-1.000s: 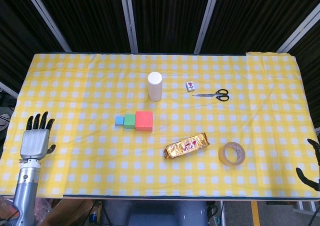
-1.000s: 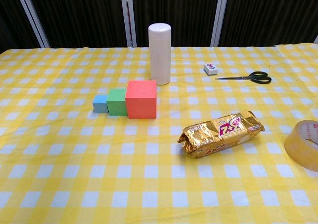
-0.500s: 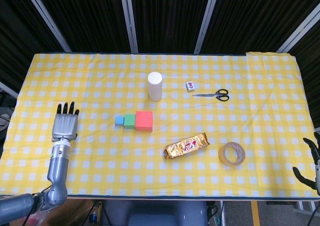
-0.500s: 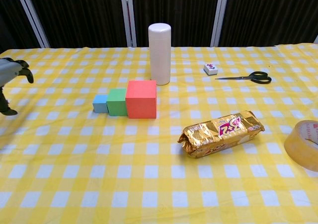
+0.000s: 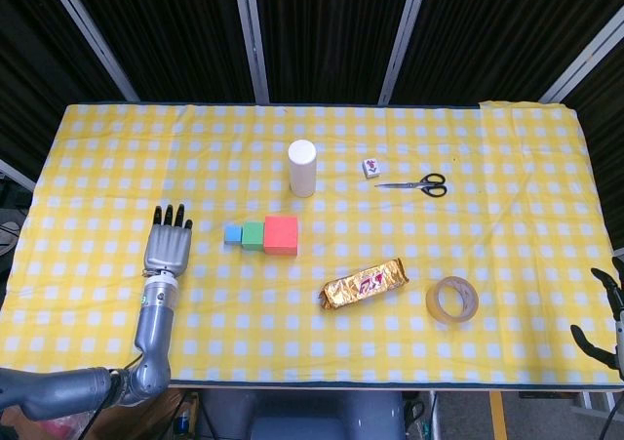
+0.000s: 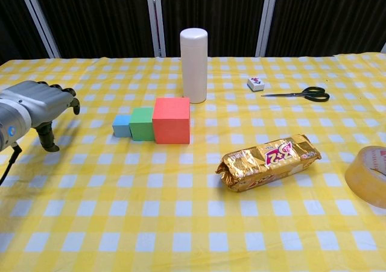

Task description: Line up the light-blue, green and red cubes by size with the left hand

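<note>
**Cubes in a row, left hand empty beside them**

The light-blue cube [image 6: 122, 126], the green cube [image 6: 142, 123] and the red cube [image 6: 172, 120] are seen near the middle of the table [image 5: 507, 167], set side by side and touching, rising in size from the smallest at the left to the largest at the right. The ordering is judged to be done or nearly so. The left hand [image 5: 168, 249] is held just above the cloth, near the light-blue cube but apart from it, released, with fingers spread and nothing grasped. If anything is called for next, it is judged to be a slight squaring of the row. Of the right hand [image 5: 608, 323] only dark fingertips are shown at the table's edge; it is released, not clenched.

The cubes are matte, sharp-edged and seemingly of foam. The checked cloth is soft, with slight wrinkles.
</note>
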### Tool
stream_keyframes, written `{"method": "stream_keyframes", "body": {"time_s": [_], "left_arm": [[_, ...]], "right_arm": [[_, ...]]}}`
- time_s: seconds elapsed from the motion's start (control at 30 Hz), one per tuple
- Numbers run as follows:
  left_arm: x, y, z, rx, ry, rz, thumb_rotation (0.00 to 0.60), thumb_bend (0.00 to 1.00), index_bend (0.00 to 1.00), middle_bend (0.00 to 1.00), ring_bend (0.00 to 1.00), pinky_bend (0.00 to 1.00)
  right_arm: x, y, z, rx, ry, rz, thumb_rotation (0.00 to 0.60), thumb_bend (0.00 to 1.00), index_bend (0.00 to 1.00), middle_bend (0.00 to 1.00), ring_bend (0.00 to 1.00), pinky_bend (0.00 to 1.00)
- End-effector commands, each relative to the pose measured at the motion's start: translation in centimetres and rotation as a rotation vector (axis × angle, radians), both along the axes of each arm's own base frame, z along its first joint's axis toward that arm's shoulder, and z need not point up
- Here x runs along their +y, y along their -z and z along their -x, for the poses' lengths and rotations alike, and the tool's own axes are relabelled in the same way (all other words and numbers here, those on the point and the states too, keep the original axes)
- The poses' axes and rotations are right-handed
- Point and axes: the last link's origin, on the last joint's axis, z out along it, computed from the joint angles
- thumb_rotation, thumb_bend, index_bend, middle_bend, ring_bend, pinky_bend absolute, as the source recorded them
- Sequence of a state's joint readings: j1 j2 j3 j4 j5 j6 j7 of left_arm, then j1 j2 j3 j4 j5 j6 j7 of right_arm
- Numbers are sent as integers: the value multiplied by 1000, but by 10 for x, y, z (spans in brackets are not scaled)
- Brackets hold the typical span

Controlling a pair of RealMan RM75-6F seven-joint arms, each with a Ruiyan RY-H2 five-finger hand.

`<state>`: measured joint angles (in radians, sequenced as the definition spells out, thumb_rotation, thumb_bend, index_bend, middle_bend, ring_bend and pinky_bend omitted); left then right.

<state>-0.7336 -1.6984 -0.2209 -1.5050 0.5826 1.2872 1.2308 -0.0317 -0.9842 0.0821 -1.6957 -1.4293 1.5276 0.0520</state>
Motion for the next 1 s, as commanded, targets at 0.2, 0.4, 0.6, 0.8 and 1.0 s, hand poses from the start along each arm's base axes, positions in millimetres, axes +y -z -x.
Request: {"method": "stream_keyframes", "body": {"time_s": [0.2, 0.4, 0.6, 0.8, 1.0], "left_arm": [[-1, 19, -12, 20, 19, 28, 600, 235, 196, 0, 0, 0], [-1, 34, -23, 30, 39, 42, 600, 235, 179, 0, 0, 0], [-2, 45, -32, 44, 50, 54, 600, 235, 177, 0, 0, 0], [-2, 52, -41, 47, 75, 59, 600, 235, 177, 0, 0, 0], [-4, 56, -49, 50, 95, 61, 600, 235, 177, 0, 0, 0]], "right_arm": [[0, 0, 0, -2, -4, -2, 600, 317, 160, 0, 19, 0], [-1, -2, -1, -5, -6, 0, 600, 317, 160, 0, 19, 0], [0, -2, 1, -10, -4, 1, 600, 317, 160, 0, 19, 0], [0, -2, 1, -11, -5, -4, 600, 317, 160, 0, 19, 0], [1, -3, 2, -14, -4, -2, 600, 317, 160, 0, 18, 0]]}}
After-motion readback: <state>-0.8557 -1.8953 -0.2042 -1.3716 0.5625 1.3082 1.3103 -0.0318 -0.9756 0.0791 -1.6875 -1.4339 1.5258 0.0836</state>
